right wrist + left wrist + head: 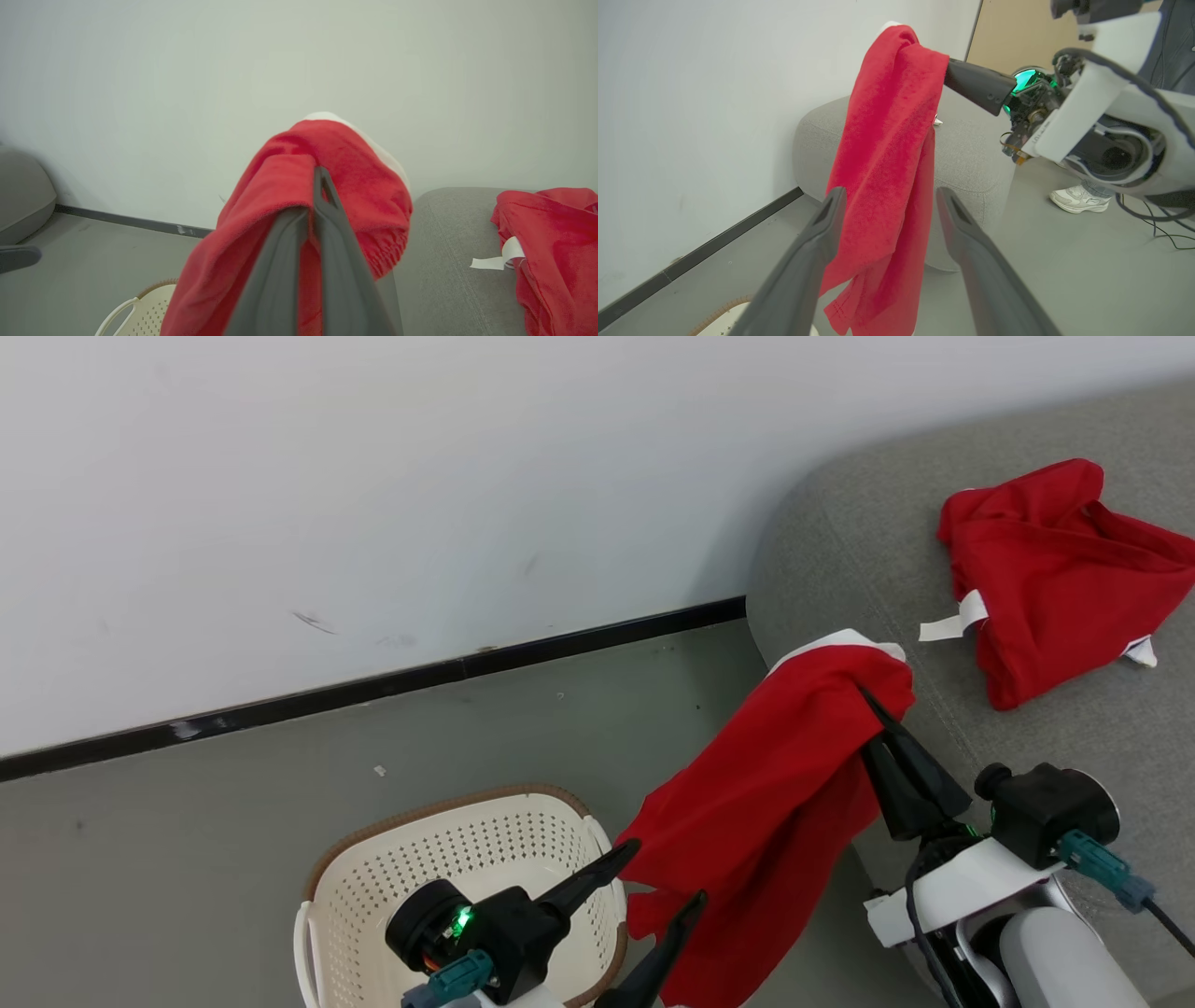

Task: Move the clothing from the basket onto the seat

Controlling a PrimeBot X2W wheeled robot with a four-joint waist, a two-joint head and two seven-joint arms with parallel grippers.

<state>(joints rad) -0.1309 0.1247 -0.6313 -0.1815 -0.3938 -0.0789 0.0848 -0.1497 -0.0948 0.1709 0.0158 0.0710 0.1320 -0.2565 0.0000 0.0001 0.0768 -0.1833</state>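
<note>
Left gripper [667, 870] gapes beside the laundry basket [448, 859] (seven o'clock); right gripper [868, 695] pinches a red garment [775, 784] by the sofa [840, 541].

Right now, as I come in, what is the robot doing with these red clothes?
The right pincer is shut on a red garment with white trim and holds it up beside the corner of the grey sofa, the cloth hanging free. A second red garment already lies on the sofa. The left pincer is open, holding nothing, near the cream laundry basket on the floor.
</note>
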